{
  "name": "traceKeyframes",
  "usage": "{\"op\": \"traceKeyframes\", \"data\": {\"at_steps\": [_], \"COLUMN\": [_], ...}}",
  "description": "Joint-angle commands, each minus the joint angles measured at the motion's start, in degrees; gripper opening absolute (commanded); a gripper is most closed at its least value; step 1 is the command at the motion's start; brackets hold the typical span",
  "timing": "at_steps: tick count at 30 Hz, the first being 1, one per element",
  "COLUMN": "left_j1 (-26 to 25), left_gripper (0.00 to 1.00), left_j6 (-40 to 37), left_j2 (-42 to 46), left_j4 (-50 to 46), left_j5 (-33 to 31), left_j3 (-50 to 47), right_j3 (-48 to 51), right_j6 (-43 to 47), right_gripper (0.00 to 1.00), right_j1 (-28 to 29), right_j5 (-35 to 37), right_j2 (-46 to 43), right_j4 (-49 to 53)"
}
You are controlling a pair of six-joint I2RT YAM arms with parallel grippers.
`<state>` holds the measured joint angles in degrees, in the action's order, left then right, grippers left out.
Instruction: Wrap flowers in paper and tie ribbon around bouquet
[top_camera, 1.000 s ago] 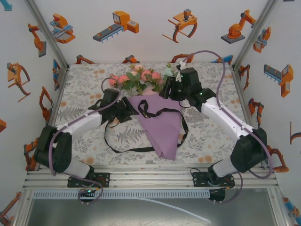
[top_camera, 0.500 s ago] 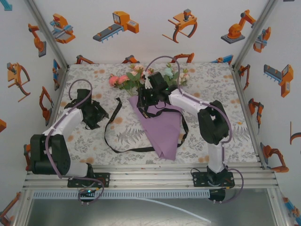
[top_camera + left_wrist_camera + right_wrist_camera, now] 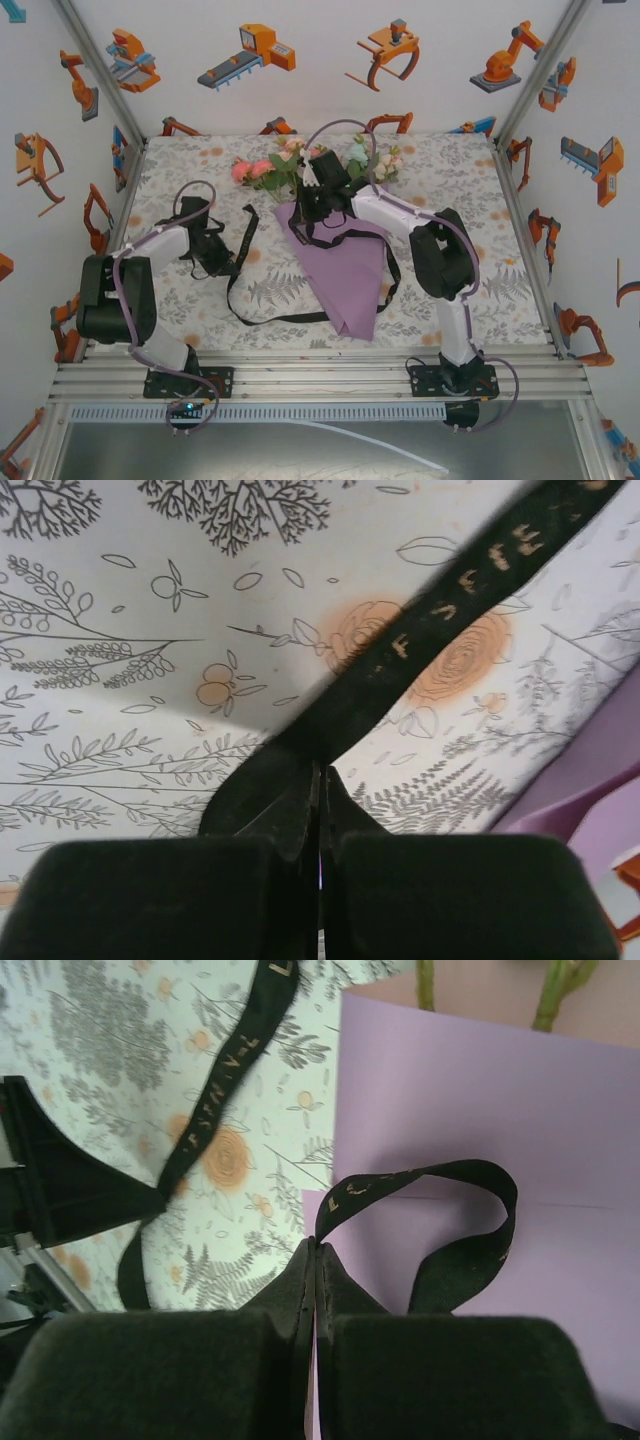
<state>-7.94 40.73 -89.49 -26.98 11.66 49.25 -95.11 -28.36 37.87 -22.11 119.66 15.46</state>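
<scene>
The ribbon [image 3: 455, 605] is carrying a row of tan capital letters along its black face. In the left wrist view they are running skewed and blurred, possibly reading "F S F F E". In the right wrist view the ribbon [image 3: 228, 1085] is showing an "L", then unclear capitals.

**Table** [image 3: 470, 290]: holds 1 bouquet at centre.
**Paper** [image 3: 345, 275]: lies on the table, narrow tip toward the near edge, wide end toward the far edge.
**Flowers** [image 3: 285, 165]: at the paper's far end, heads lying behind it.
**Ribbon** [image 3: 290, 319]: 1 strip; crosses on top of the paper and trails left over the table.
**Left gripper** [image 3: 222, 262]: left of the paper, on the ribbon's left run.
**Right gripper** [image 3: 310, 220]: over the paper's far end, at a ribbon loop.
</scene>
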Motion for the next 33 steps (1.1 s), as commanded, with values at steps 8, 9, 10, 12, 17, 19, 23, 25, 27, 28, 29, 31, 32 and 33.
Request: {"op": "traceKeyframes", "data": {"at_steps": [8,9,10,12,17,19,23,25,27,28,29,31,32,33], "left_j1": [0.0,0.0,0.1,0.2,-0.7,-1.6,-6.9,-8.8,-10.3,-10.8,-11.3,-11.9,-12.1,-12.4], "left_gripper": [0.0,0.0,0.01,0.22,0.42,0.48,0.51,0.53,0.55,0.56,0.57,0.6,0.61,0.61], "left_j6": [6.6,7.1,7.2,6.1,-1.6,-5.6,-11.5,-12.8,-13.2,-13.3,-13.3,-13.6,-13.8,-14.0], "left_j2": [21.2,22.1,22.7,22.1,15.3,11.5,4.5,1.1,-2.0,-3.0,-3.8,-5.0,-5.7,-6.4], "left_j4": [-3.7,-4.6,-4.5,-4.5,-1.3,1.5,-2.3,-5.8,-9.0,-10.0,-10.4,-11.0,-11.2,-11.2], "left_j5": [-10.1,-11.2,-11.3,-10.9,-7.7,-3.7,-9.9,-14.1,-18.9,-20.9,-22.8,-24.5,-25.0,-24.8], "left_j3": [-4.5,-5.3,-6.0,-6.1,-3.1,-1.4,4.8,7.9,10.2,10.9,11.3,11.7,12.0,12.1], "right_j3": [-17.9,-20.1,-22.0,-25.0,-24.2,-21.9,-14.7,-10.3,-6.2,-4.7,-3.3,-1.3,-0.6,-0.3], "right_j6": [-11.1,-11.3,-11.0,-9.6,-6.6,-5.9,-3.8,-2.8,-2.9,-3.0,-3.1,-3.2,-3.2,-3.2], "right_gripper": [0.0,0.0,0.0,0.23,0.35,0.36,0.37,0.39,0.39,0.4,0.4,0.41,0.41,0.41], "right_j1": [6.2,7.2,8.2,9.4,7.6,5.9,3.5,2.7,1.8,1.5,1.3,1.0,0.9,0.8], "right_j5": [-4.3,-4.5,-4.8,-4.3,-0.6,-0.8,1.3,2.6,2.8,2.7,2.7,3.0,3.1,3.0], "right_j2": [9.2,10.7,12.3,14.0,9.7,5.9,-2.3,-6.4,-9.9,-11.0,-12.2,-13.9,-14.5,-14.9], "right_j4": [-4.2,-3.2,-2.5,0.3,3.2,3.3,3.2,2.3,0.9,0.3,-0.3,-0.9,-1.2,-1.3]}}
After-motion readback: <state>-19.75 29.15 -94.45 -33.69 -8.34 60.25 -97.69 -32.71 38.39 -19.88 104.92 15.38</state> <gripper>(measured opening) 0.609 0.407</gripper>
